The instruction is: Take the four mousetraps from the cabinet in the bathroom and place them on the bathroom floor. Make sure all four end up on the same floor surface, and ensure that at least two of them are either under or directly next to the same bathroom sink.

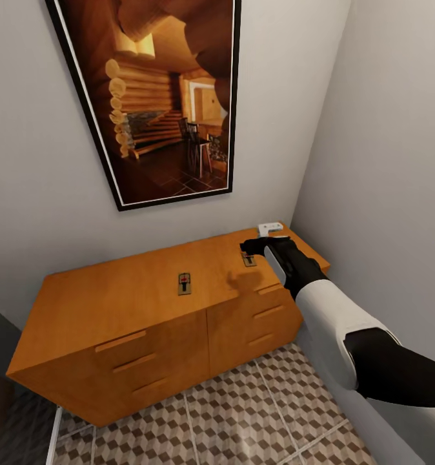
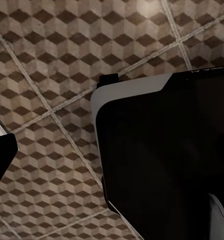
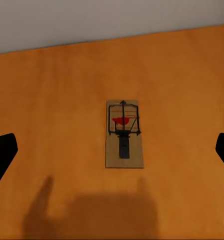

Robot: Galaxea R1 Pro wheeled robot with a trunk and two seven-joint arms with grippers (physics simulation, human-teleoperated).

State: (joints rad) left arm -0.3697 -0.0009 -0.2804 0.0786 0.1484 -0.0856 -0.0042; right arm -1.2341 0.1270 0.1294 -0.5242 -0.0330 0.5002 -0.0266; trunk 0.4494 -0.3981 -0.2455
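- Two mousetraps flat on the cabinet, well apart, under a big picture.
- Right end effector spread wide over one mousetrap.
- Wall close on the right; tiled bathroom floor open in front.

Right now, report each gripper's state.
Left gripper: cannot be told.
Right gripper: open, empty, hovering above a mousetrap on the cabinet.
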